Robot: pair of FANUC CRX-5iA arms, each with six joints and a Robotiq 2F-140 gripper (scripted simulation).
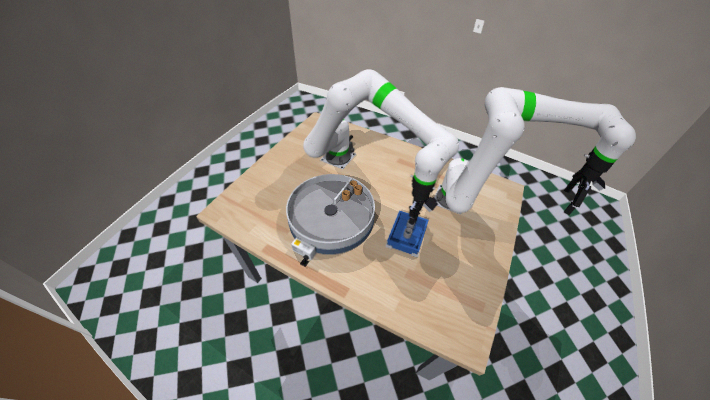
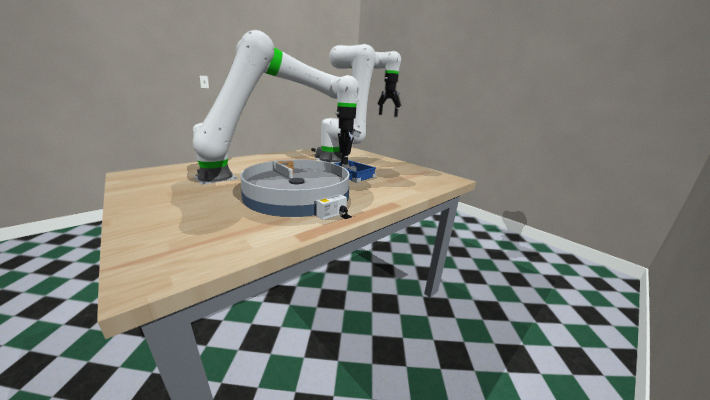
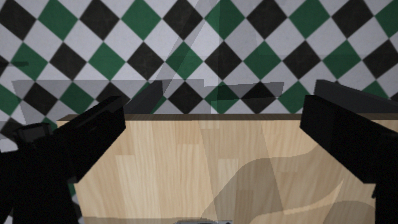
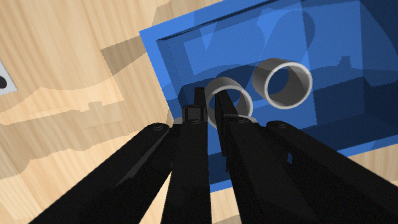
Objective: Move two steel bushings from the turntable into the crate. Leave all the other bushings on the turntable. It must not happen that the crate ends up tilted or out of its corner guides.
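Right gripper (image 4: 210,92) nearly closed from where I watch, pinching wall of one steel bushing (image 4: 248,107), one finger inside bore. Second bushing (image 4: 259,81) just beside, inside blue crate (image 4: 167,31). Wooden tabletop (image 4: 55,50) around crate.
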